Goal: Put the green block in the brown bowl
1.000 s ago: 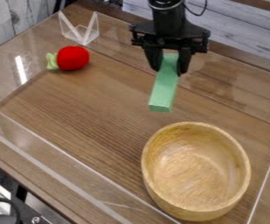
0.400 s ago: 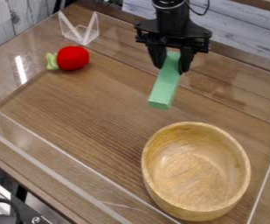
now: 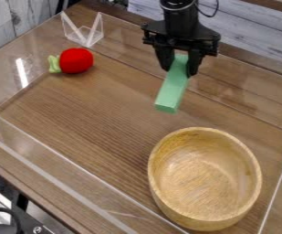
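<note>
A mint-green block (image 3: 172,88), a long flat bar, hangs tilted above the wooden table with its lower end toward the bowl. My black gripper (image 3: 181,58) points down and is shut on the block's upper end. The brown bowl (image 3: 205,177), large, round and light wood, sits at the front right. Nothing lies inside it. The block's lower tip is a little above and behind the bowl's far rim, not over its hollow.
A red ball with a green leaf (image 3: 74,60) lies at the back left. Clear plastic walls edge the table (image 3: 70,119), with a clear folded piece (image 3: 82,29) behind the ball. White boards stand behind the arm.
The gripper and the green block have crept a touch to the right and away; otherwise nothing differs.
</note>
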